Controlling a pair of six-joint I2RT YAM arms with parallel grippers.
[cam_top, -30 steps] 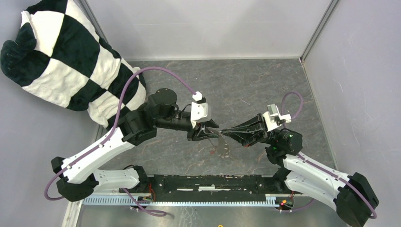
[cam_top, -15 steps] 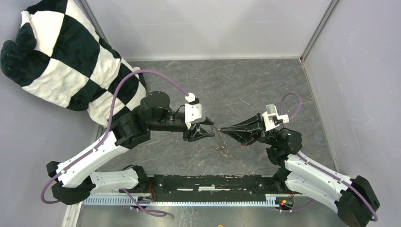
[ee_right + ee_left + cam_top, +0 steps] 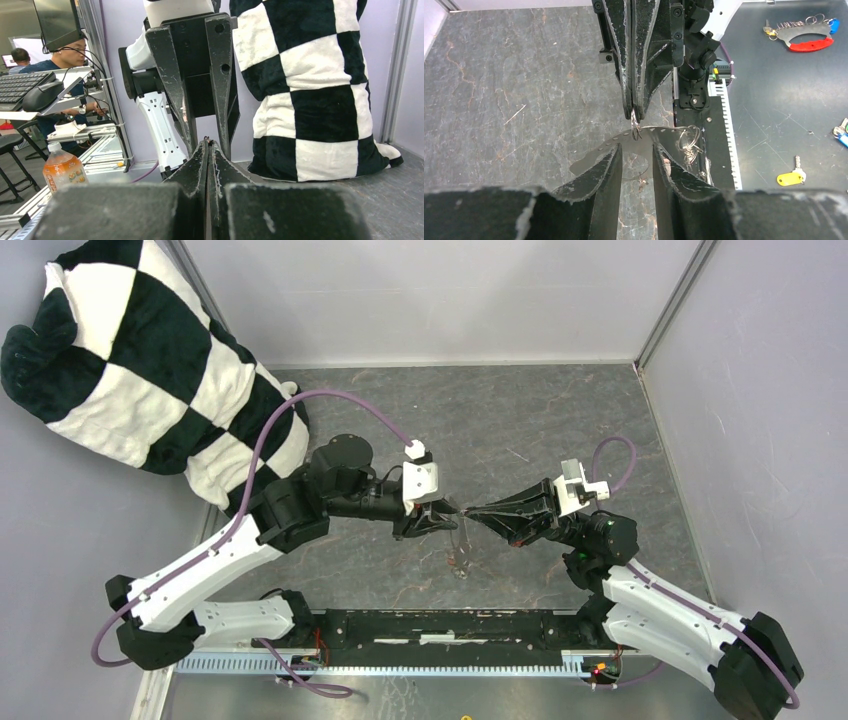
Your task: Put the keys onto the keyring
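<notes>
The keyring [image 3: 594, 156], a thin grey metal plate with holes along its rim, hangs in mid-air between the two arms and shows edge-on from above [image 3: 462, 546]. My right gripper [image 3: 634, 111] is shut on a small wire ring [image 3: 635, 127] threaded through the plate's rim. My left gripper [image 3: 636, 147] faces it, jaws apart, fingertips at the plate's face with nothing pinched in the gap. A cluster of split rings [image 3: 689, 142] hangs on the plate's end toward the base rail. In the top view both grippers meet tip to tip, left [image 3: 447, 515], right [image 3: 471, 512]. No keys can be made out on the plate.
A black-and-white checkered pillow [image 3: 150, 360] leans in the far-left corner. Pale lavender walls close the table on three sides. Beyond the arms' base rail [image 3: 420, 625], on the dark floor, lie a red key holder [image 3: 806, 42] and a yellow-tagged key [image 3: 790, 176].
The left gripper drew back to the left with wider jaws, then came back to the keyring with its jaws narrower. The keyring swung to hang more edge-on. The right gripper stayed shut.
</notes>
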